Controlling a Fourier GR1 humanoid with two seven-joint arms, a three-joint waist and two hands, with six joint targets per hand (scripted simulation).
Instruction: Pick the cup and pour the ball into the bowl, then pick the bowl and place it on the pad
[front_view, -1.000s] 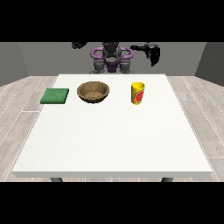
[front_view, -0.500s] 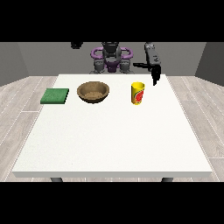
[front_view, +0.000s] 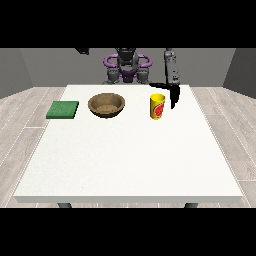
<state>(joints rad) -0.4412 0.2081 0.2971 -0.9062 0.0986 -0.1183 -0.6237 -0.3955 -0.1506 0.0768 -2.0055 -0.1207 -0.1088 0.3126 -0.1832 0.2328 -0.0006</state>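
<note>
Hand at view's right (front_view: 173, 95) hangs just beside the cup (front_view: 157, 106), fingers straight down, thumb out toward it, holding nothing. Other hand (front_view: 82, 50) barely shows, fingers can't tell. Cup upright, contents hidden. Bowl (front_view: 106, 105) mid-table (front_view: 130, 160), green pad (front_view: 63, 109) at left. Grey floor around.

No readable text, nos. or brand anywhere. Only mark: a red patch w/ a bit of green on the yellow cup (front_view: 157, 106), just beside the robot hand (front_view: 173, 94) at the view's right; no letters discernible in it.
</note>
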